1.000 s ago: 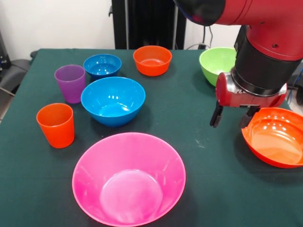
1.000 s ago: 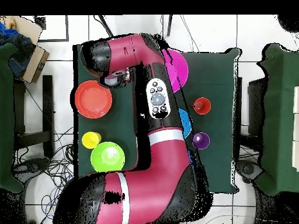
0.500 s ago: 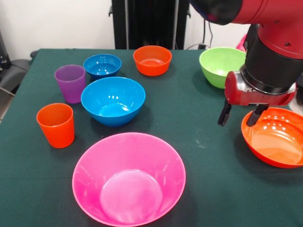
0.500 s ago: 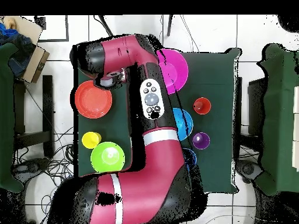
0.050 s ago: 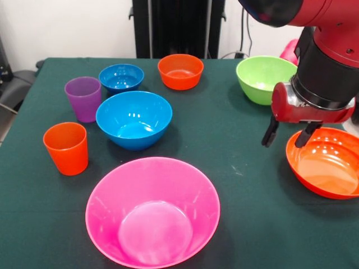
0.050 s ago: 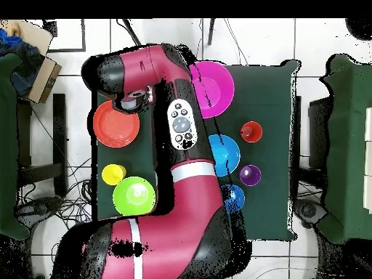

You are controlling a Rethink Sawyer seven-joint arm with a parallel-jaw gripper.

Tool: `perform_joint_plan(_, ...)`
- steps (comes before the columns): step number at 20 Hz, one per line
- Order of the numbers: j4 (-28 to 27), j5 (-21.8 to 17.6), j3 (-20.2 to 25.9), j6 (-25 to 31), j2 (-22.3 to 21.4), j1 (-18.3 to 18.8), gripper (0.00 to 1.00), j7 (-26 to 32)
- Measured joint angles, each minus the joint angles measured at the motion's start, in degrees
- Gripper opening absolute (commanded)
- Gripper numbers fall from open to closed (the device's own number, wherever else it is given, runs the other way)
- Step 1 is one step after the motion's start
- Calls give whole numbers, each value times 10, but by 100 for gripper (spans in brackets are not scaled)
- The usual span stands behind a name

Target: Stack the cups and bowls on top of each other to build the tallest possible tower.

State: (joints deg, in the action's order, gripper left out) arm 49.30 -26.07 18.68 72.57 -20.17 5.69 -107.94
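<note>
Hanging over the green worktop (image 5: 235,185), the gripper (image 5: 287,135) holds its jaws apart and empty at the rim of the large orange bowl (image 5: 325,162). No stack stands: the pink bowl (image 5: 152,210), medium blue bowl (image 5: 133,119), lime bowl (image 5: 263,77), orange cup (image 5: 67,148) and purple cup (image 5: 83,98) sit separately.

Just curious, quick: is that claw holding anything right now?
Claw: open, holding nothing, at the large orange bowl's rim.
</note>
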Motion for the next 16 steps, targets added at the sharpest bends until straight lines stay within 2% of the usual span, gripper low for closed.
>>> perform_joint_plan(16,-22,10,-18,0,19,-23,100,-1)
